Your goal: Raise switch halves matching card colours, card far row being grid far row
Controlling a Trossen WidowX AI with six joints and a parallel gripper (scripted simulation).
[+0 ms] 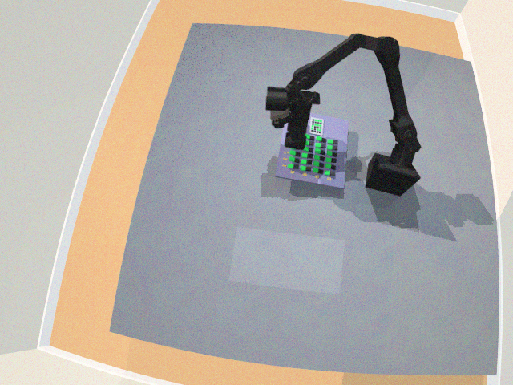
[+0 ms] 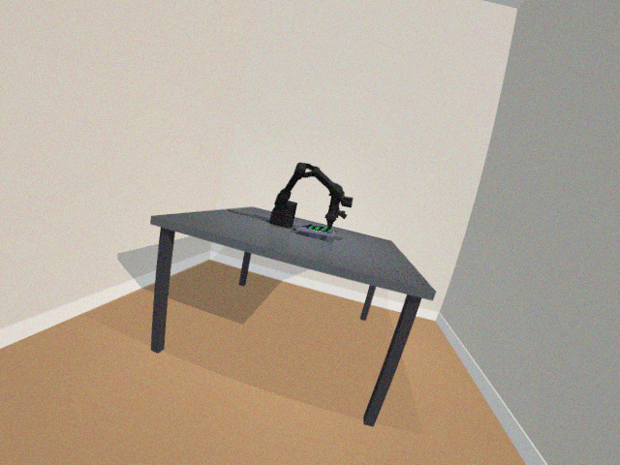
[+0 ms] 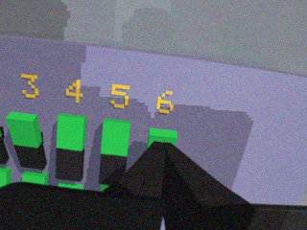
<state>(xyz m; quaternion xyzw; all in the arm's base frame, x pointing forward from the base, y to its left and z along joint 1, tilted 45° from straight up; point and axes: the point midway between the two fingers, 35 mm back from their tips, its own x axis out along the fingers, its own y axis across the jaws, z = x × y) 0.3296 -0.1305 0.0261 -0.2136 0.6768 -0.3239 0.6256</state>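
Pressed together into one blunt tip, the gripper (image 3: 163,153) pinches nothing and sits low over the panel (image 1: 337,136), at the wrist view's lower middle, right on the green half of the switch under the 6 (image 3: 163,136), likely poised to press.

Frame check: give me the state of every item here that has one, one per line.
Claw: shut, holding nothing, tip down at the green half of the switch under number 6.
Switch under 6: mostly hidden by the claw; which half is raised cannot be told.
Switch under 3: green half raised.
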